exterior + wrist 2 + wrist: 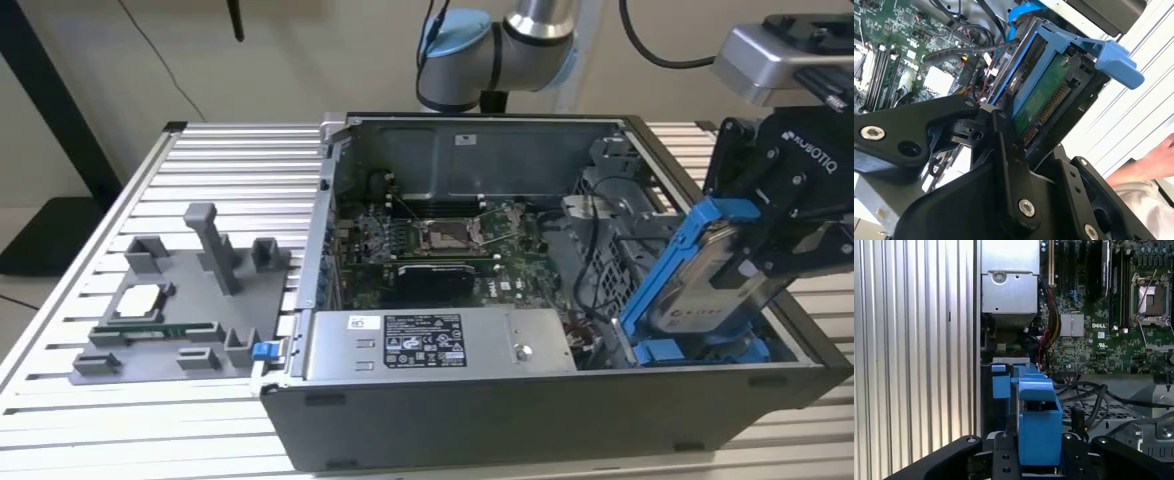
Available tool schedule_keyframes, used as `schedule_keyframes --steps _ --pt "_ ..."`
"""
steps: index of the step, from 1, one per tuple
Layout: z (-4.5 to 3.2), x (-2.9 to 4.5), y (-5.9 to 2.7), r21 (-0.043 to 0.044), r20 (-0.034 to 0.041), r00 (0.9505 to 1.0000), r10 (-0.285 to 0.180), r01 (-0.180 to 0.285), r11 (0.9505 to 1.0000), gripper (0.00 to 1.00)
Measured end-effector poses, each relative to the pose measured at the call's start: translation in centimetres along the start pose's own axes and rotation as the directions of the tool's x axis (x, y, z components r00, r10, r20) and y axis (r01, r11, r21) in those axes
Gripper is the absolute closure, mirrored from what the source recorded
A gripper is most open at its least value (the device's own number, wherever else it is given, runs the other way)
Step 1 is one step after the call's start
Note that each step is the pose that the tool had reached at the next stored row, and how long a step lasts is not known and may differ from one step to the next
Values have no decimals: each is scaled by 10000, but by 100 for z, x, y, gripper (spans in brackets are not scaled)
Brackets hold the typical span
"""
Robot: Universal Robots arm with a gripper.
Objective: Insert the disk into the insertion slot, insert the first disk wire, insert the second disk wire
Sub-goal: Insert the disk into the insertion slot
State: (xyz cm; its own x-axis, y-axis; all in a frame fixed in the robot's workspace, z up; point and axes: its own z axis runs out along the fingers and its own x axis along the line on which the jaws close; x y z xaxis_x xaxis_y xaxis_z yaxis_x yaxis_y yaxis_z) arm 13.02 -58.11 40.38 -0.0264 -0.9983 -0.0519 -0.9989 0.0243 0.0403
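The black two-finger gripper (781,255) is clamped shut on the disk (705,285), a silver rectangular hard drive in a bright blue plastic carrier frame, at the right edge of the exterior view. The disk stands tilted, its lower end at the insertion slot (667,352), a grey sheet-metal bay with blue tabs in the lower right corner of the open grey metal computer case (534,430). To that view's left lie the grey power-supply box (427,345) and the green motherboard (441,240).

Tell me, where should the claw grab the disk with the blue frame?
At its raised end, pinched across its thin way, coming from above the open case. The disk stands tilted with its lower end down by the insertion slot, so the top end is the free one. The claw is shut on it that way.
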Motion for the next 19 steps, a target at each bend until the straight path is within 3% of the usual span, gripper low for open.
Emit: schedule_keyframes --steps 12,19 --pt "230 12 -9 0 1 10000 4 -4 10000 100" --pt "240 13 -10 1 0 10000 4 -4 10000 100"
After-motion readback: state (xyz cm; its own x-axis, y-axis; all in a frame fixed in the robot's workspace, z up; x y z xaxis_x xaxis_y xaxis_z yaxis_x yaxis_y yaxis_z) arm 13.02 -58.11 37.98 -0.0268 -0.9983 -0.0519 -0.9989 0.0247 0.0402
